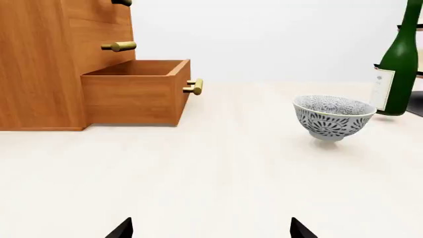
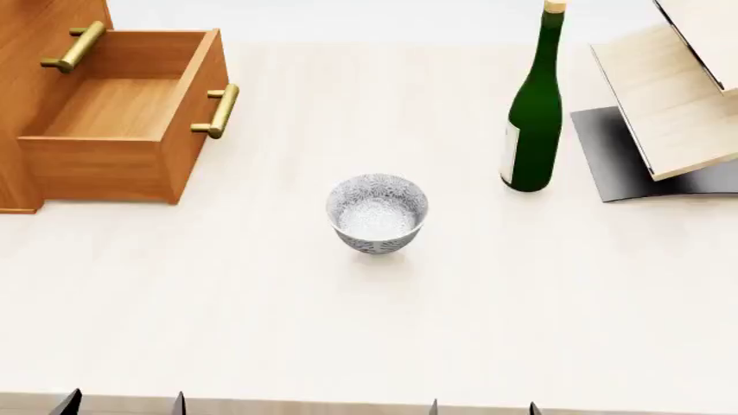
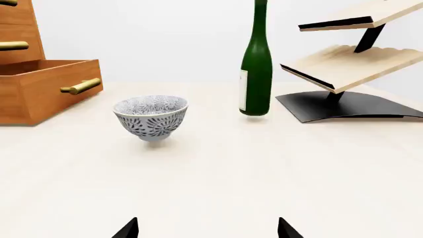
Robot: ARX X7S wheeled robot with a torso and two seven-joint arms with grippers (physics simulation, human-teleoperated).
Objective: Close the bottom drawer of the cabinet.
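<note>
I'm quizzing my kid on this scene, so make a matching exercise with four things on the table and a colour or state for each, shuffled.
Things:
1. bottom drawer
2. bottle
3. bowl
4. rack

Descriptions:
A. dark green, standing upright
B. pale wood on a black base
C. pulled open, empty
D. grey-and-white patterned

Pairs: 1-C, 2-A, 3-D, 4-B

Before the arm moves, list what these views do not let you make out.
- Cabinet: top cut off by the frame edge in all three views; the top drawer shows only a handle tip in the wrist views.
- Bottom drawer: floor hidden by its own side wall in both wrist views; only the head view sees inside.
- Green bottle: label too small to read.
- Left pincer, right pincer: only fingertips show; arms out of frame.
- Wooden rack: cropped everywhere.
</note>
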